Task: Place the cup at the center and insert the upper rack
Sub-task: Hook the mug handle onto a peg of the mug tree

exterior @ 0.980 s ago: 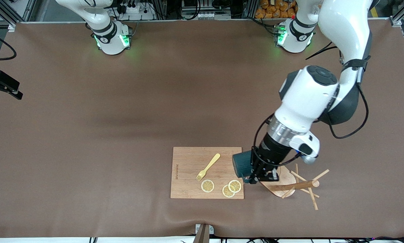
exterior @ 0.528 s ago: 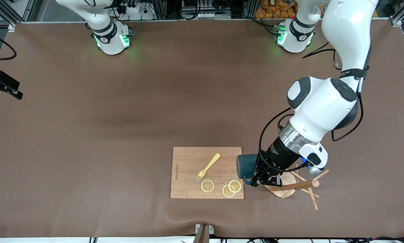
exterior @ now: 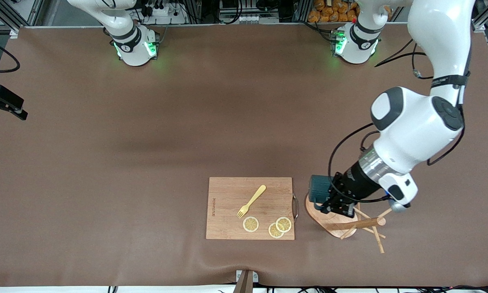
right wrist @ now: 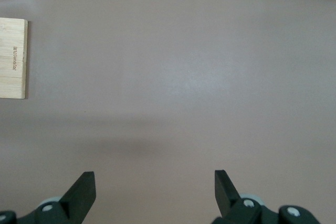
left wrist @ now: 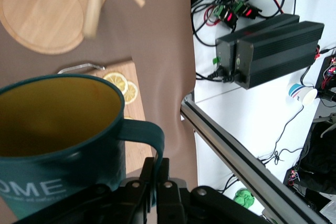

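Note:
The dark teal cup (exterior: 318,189) hangs in the air by its handle (left wrist: 151,136), with my left gripper (exterior: 330,202) shut on that handle. In the left wrist view the cup (left wrist: 58,129) shows its yellowish-brown inside. It is over the oval base of the upper rack (exterior: 329,220), a light wooden mug tree that stands upright, with its post (exterior: 360,224) and pegs rising above the table. The rack's base (left wrist: 44,11) shows below the cup. My right gripper (right wrist: 155,182) stands open over bare table and holds nothing.
A wooden cutting board (exterior: 227,195) lies beside the rack, toward the right arm's end. It carries a yellow fork (exterior: 252,200) and three lemon slices (exterior: 251,224), and has a metal handle (exterior: 295,206). Its edge (right wrist: 11,59) shows in the right wrist view.
My left arm has carried the cup from over the cutting board's edge toward the left arm's end of the table, to over the rack's base. The board's metal handle is now uncovered.

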Available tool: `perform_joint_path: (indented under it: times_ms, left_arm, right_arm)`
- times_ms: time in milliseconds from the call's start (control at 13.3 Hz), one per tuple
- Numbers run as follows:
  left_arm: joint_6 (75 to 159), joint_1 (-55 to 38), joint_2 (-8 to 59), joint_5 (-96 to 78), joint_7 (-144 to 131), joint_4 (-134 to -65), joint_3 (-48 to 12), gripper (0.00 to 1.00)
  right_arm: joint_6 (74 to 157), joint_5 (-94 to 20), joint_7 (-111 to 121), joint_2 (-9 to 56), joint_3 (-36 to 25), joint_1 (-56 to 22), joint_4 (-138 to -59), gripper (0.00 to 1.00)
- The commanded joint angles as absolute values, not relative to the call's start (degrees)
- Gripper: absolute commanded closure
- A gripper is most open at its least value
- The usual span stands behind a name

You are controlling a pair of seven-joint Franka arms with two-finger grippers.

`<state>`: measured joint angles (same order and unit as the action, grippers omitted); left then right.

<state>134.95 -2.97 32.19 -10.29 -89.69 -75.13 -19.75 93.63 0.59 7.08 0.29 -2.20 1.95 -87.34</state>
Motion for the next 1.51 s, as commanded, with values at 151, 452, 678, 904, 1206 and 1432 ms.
perform_joint_path:
  times_ms: [151, 452, 678, 904, 1206, 1432]
  left_arm:
    - [134.74, -1.32, 31.46, -20.65, -76.21, -77.17, -20.48, 1.00]
    - [134.82, -1.05, 32.95, -23.01, -69.02, -77.17, -20.57, 1.00]
    - [134.82, -0.79, 33.49, -24.79, -66.27, -77.17, -19.95, 1.00]
    - [134.82, 1.05, 33.57, -24.78, -66.09, -77.17, -19.86, 1.00]
    - [135.44, 2.11, 35.15, -24.87, -65.30, -76.99, -19.86, 1.00]
    - [137.63, 2.63, 35.77, -24.87, -65.39, -76.99, -19.86, 1.00]
  right_arm:
    - [92.81, 1.32, 7.03, 0.88, -2.29, 1.76, -85.96, 0.00]
    - [92.73, 1.32, 7.03, 0.88, -2.29, 1.76, -86.04, 0.00]
    - [92.72, 1.32, 7.03, 0.88, -2.29, 1.67, -85.96, 0.00]
    - [92.72, 1.32, 7.03, 0.88, -2.29, 1.67, -85.96, 0.00]
    - [92.72, 1.32, 7.03, 0.88, -2.29, 1.67, -85.96, 0.00]
    - [92.72, 1.32, 7.03, 0.88, -2.29, 1.67, -86.04, 0.00]
